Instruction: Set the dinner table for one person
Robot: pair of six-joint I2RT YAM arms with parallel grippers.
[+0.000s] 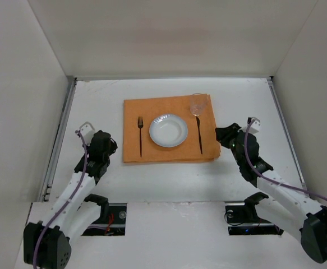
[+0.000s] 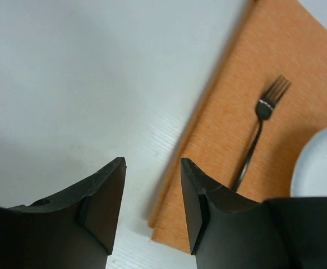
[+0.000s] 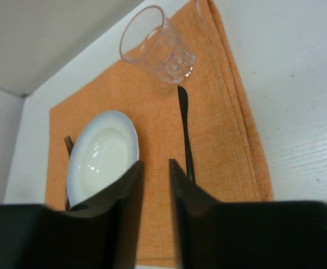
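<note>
An orange cloth mat [image 1: 132, 112] lies on the white dinner table [image 1: 169, 176]. On the mat are a white plate [image 1: 168, 130] in the middle, a dark fork [image 1: 140, 134] to its left, a dark knife [image 1: 199, 134] to its right, and a clear glass [image 1: 197, 103] above the knife. My left gripper [image 1: 110, 147] is open and empty beside the mat's left edge [image 2: 169, 185]. My right gripper [image 1: 221, 136] is open and empty by the mat's right edge. The right wrist view shows the plate [image 3: 98, 157], the knife [image 3: 185, 129] and the glass [image 3: 156, 45].
White panels wall the table on the left, back and right. Thin metal rails [image 1: 59, 140] run along the side edges. Cables trail from both arms. The arm bases sit at the near edge [image 1: 169, 216].
</note>
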